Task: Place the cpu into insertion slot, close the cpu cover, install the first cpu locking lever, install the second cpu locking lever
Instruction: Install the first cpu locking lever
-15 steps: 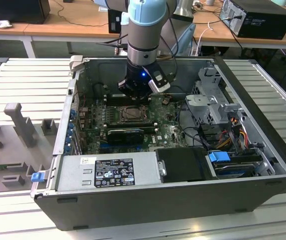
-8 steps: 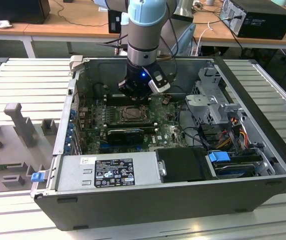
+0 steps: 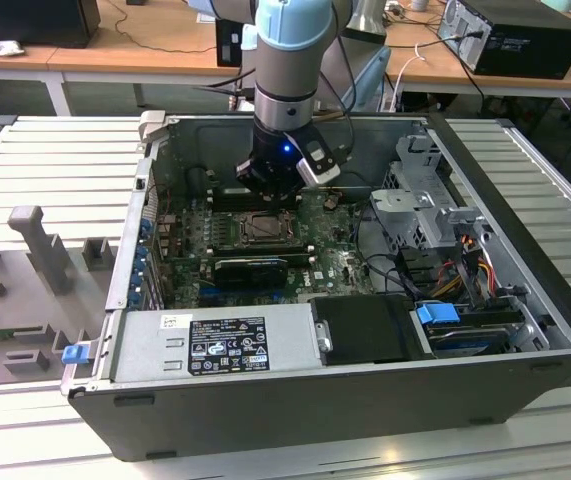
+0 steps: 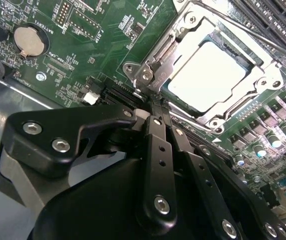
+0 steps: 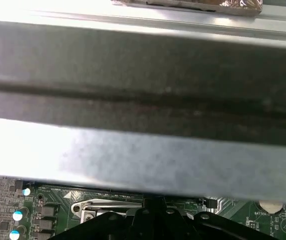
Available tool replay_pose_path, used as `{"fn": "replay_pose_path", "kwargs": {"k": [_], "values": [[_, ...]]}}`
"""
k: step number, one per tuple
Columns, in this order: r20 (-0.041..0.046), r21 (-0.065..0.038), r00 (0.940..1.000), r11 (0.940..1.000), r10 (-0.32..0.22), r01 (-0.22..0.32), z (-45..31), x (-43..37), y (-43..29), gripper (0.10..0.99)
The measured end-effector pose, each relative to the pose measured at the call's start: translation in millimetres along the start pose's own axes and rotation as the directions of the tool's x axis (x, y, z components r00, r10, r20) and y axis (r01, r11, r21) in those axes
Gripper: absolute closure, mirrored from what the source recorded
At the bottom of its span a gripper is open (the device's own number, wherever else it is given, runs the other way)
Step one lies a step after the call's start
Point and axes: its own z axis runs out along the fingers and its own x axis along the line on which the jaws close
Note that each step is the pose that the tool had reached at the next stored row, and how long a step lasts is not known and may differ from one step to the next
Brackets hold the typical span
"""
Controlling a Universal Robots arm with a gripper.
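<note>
Gripper: black two-finger gripper (image 4: 155, 112), fingers pressed together, tips at near corner of silver square cpu cover (image 4: 223, 70).
Chip: silvery-grey square cpu (image 4: 208, 75) seated under the closed cover.

The cpu (image 4: 210, 75) sits in the insertion slot (image 4: 255, 59), the cpu cover (image 4: 270, 80) closed around it, the pincer (image 4: 155, 107) just beside its hinge.

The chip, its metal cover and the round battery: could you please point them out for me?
chip (image 4: 208, 75), second wrist view, middle of its bright face.
metal cover (image 4: 269, 75), second wrist view, frame edge beside the chip.
round battery (image 4: 28, 41), second wrist view, its centre.
</note>
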Motion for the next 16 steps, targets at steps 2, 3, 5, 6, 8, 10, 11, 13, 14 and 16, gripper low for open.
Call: {"fn": "replay_pose_path", "kwargs": {"k": [2,3,5,6,8,10,11,13,14,16], "values": [[0.0000,0.000,1.0000,1.0000,0.000,0.000,0.0,0.0,0.0,0.980],[-0.0001,0.001,1.0000,1.0000,0.000,0.000,-0.2,0.0,0.0,0.980],[-0.0001,0.002,1.0000,1.0000,0.000,0.000,-0.2,0.0,0.0,0.980],[-0.0006,0.006,1.0000,1.0000,0.000,0.000,-0.1,0.1,0.1,0.980],[-0.0014,0.014,1.0000,0.9999,0.000,0.000,0.5,0.0,0.3,0.980],[-0.0023,0.023,1.0000,0.9997,0.000,0.000,1.7,0.0,0.7,0.980],[-0.0026,0.026,1.0000,0.9997,0.000,0.000,2.2,-0.1,1.0,0.980],[-0.0030,0.029,1.0000,0.9996,0.000,0.000,3.1,-0.1,1.6,0.980],[-0.0029,0.029,1.0000,0.9996,0.000,0.000,3.7,-0.2,2.0,0.980],[-0.0018,0.020,1.0000,0.9998,0.000,0.000,4.3,-0.2,2.1,0.980]]}}
